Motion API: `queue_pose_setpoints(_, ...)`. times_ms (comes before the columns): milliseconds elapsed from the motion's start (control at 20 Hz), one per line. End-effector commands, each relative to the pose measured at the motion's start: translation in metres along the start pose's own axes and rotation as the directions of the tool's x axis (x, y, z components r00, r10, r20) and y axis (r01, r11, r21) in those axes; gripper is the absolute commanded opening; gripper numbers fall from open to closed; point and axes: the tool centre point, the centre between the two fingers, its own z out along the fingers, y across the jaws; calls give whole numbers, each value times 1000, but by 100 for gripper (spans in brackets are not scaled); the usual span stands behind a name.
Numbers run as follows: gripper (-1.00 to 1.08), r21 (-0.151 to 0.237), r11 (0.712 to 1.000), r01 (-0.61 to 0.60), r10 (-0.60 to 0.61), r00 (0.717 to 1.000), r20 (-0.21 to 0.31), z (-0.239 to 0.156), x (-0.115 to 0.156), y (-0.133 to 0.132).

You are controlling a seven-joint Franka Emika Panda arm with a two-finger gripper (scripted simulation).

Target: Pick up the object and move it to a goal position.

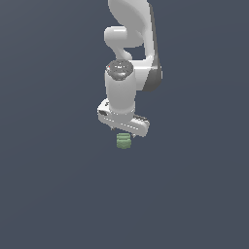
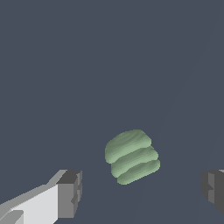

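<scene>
Plainly spread wide, gripper (image 2: 142, 190), dark fingertips (image 2: 72, 192) standing well apart, touching nothing. Small pale green ribbed object (image 2: 132, 156) lying on the dark floor, just under the white hand (image 1: 122, 120) in the exterior view, between the fingertips but ahead of them. Probably light and stiff; rounded ridges perhaps slippery. Best pinched across the middle discs, on opposite flanks.

Plain dark slate-blue ground (image 1: 48, 194), evenly lit
</scene>
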Motion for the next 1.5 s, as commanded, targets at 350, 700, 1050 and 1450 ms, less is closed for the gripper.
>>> queue_pose_setpoints(350, 100, 2, 967, -255, 255, 967, -3, 16, -5, 0)
queue_pose_setpoints(700, 100, 4, 901, -433, 433, 901, -6, 27, -8, 1)
queue_pose_setpoints(1050, 100, 7, 803, -596, 596, 803, -10, 37, -12, 2)
queue_pose_setpoints(1450, 100, 12, 656, -755, 755, 655, -15, 49, -16, 4)
